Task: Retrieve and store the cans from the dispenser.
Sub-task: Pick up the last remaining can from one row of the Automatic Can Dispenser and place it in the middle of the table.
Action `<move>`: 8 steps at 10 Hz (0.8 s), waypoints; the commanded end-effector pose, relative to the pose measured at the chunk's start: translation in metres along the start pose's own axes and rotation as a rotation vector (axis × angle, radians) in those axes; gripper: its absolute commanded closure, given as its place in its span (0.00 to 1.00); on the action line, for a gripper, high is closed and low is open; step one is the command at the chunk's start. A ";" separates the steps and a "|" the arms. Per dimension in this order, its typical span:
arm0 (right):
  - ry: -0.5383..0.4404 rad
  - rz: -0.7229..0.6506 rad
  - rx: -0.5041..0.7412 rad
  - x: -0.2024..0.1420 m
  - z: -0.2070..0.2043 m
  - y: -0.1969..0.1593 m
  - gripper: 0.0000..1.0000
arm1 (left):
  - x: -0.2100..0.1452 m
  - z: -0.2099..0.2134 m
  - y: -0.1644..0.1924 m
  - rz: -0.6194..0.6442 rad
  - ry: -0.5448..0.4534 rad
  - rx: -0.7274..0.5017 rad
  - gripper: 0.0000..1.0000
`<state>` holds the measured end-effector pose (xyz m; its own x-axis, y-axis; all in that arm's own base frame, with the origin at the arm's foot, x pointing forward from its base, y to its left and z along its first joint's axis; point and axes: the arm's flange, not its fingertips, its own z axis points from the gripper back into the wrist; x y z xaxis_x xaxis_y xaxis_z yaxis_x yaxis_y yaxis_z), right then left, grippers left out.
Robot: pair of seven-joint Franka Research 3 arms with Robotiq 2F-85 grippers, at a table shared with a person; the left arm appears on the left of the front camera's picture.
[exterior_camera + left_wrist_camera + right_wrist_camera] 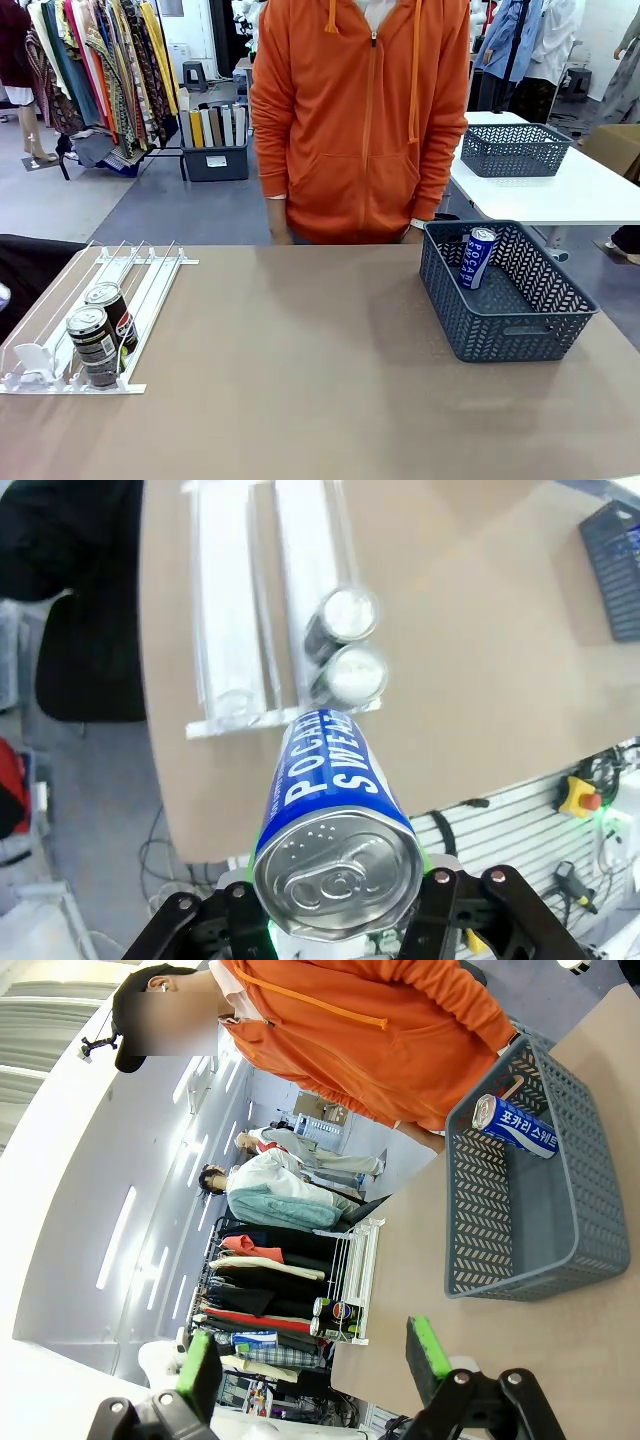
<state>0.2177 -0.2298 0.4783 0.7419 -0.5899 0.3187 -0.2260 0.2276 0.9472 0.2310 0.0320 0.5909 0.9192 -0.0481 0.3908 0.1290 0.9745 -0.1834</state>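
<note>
Left gripper holds a blue can; set it softly in the basket. Right gripper is wide open.

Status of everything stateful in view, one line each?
left gripper: shut on held blue can
right gripper: open, empty
dispenser: two cans in one lane
front dark can: upright, near the low end
rear dark can: upright, behind it
stored blue can: tilted inside basket

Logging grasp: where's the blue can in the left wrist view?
The left gripper clamps the blue can between its fingers, over the table edge by the rack's low end and two dark cans.
</note>
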 end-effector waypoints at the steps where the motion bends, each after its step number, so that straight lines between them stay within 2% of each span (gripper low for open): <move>1: -0.019 0.016 0.026 0.002 -0.001 0.003 0.00 | 0.055 -0.032 -0.055 -0.124 -0.044 -0.073 1.00; 3: -0.019 0.016 0.026 0.002 -0.001 0.003 0.00 | 0.103 -0.092 -0.151 -0.306 0.027 -0.164 1.00; 4: -0.019 0.016 0.026 0.002 -0.001 0.003 0.00 | 0.115 -0.133 -0.211 -0.374 0.081 -0.159 1.00; 6: -0.019 0.016 0.026 0.002 -0.001 0.003 0.00 | 0.121 -0.211 -0.305 -0.490 0.135 -0.023 1.00; 8: -0.019 0.016 0.026 0.002 -0.001 0.003 0.00 | 0.119 -0.272 -0.363 -0.560 0.157 0.029 1.00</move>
<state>0.2176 -0.2298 0.4784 0.7416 -0.5903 0.3189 -0.2264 0.2273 0.9472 0.3702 -0.3721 0.4480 0.7521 -0.5923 0.2890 0.6289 0.7762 -0.0456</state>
